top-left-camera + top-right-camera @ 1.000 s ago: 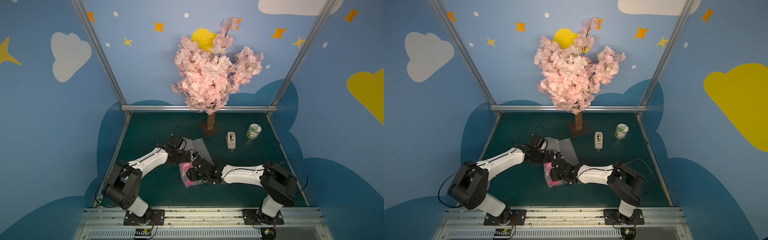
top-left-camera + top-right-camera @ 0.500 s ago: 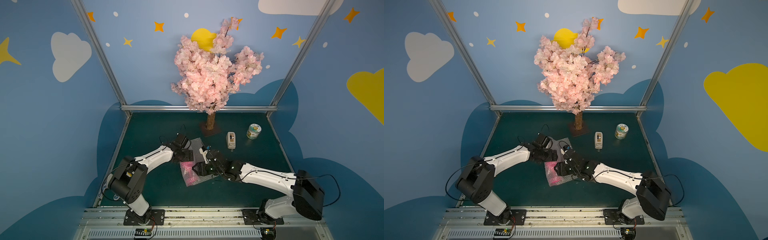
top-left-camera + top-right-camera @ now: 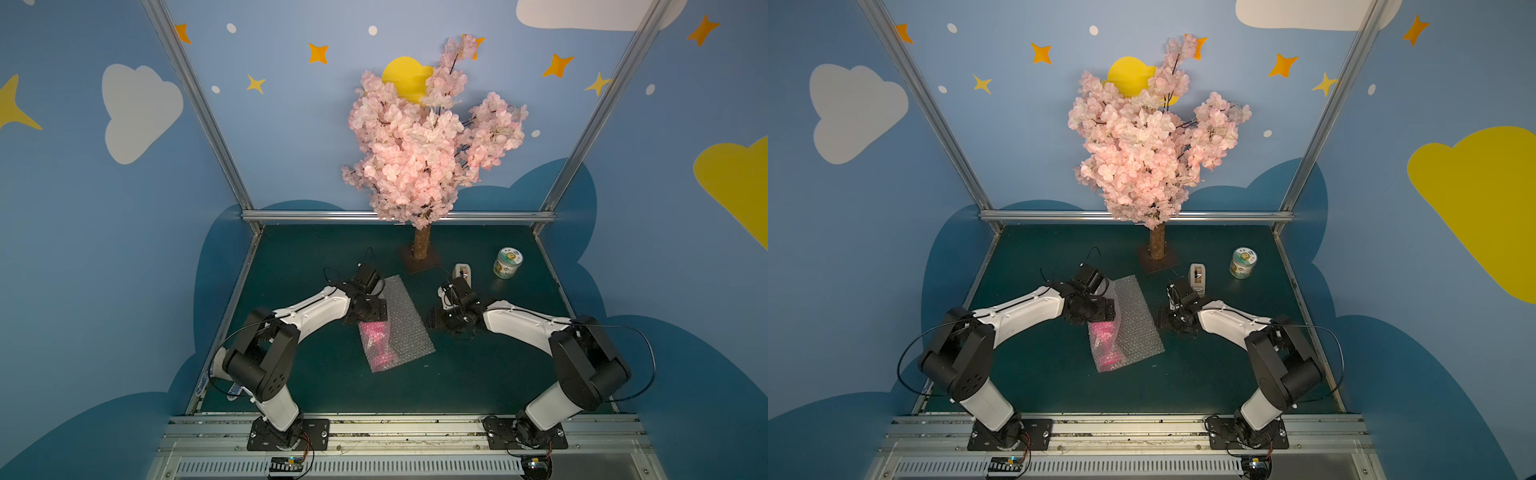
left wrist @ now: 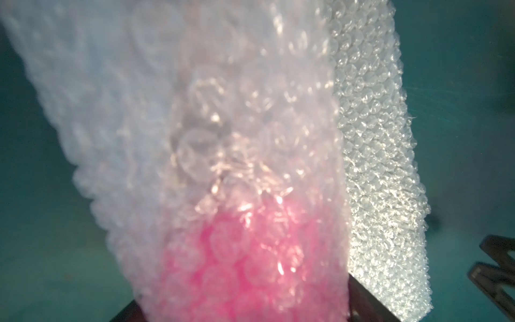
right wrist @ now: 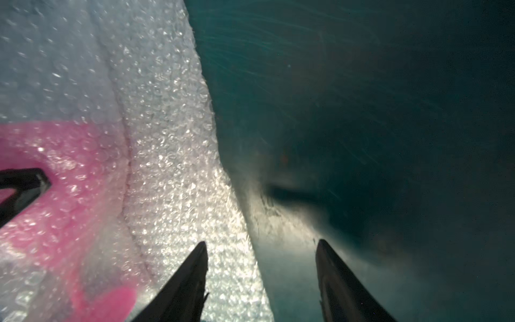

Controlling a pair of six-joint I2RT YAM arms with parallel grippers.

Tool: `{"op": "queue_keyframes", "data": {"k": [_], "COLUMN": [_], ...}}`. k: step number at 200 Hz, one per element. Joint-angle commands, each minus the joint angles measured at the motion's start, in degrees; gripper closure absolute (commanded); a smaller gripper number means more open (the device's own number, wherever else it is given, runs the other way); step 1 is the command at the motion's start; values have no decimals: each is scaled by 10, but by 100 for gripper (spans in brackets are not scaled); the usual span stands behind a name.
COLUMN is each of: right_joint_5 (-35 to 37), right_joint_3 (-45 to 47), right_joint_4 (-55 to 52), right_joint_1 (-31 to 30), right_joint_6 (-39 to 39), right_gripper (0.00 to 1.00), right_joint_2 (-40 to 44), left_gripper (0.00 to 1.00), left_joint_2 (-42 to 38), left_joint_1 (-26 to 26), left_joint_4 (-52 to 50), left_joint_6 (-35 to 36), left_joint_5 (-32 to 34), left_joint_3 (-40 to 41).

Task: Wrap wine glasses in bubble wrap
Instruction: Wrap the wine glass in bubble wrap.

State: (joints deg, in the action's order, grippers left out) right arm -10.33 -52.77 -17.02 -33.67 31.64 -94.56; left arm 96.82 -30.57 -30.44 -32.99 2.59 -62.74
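- Both top views: the pink goblet (image 3: 380, 345) (image 3: 1106, 345) lies inside folded bubble wrap (image 3: 405, 320) (image 3: 1138, 324); left gripper (image 3: 371, 314) (image 3: 1096, 313) over one end, right gripper (image 3: 440, 322) (image 3: 1169, 322) just beside the wrap.
- Left wrist: fingers (image 4: 365, 304) wide around the wrapped goblet (image 4: 245, 273); squeezing or not, I cannot tell.
- Right wrist: jaws apart, empty, one fingertip (image 5: 195, 267) over the wrap's (image 5: 172, 167) edge.

The left arm (image 3: 311, 309) and right arm (image 3: 519, 326) share white shells, black joints, thin black cables (image 3: 653, 365) and screwed black base plates (image 3: 289, 434); the right claw (image 5: 262, 241) has dark tapered fingers (image 5: 184, 284).
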Motion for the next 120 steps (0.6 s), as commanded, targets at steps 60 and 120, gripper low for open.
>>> {"op": "queue_keyframes", "data": {"k": [60,120], "right_joint_5": [-120,-190], "right_joint_3": [-106,-111], "right_joint_4": [-29,10], "right_joint_1": [12,13], "right_joint_6": [-79,-51], "right_gripper": [39,43], "right_joint_2": [-114,-166], "left_gripper": [8,8], "left_joint_2": [27,40], "left_joint_1": [13,26], "left_joint_4": [-58,-66], "left_joint_6": [7,27], "left_joint_5": [12,-5], "left_joint_3": [-28,-43]}}
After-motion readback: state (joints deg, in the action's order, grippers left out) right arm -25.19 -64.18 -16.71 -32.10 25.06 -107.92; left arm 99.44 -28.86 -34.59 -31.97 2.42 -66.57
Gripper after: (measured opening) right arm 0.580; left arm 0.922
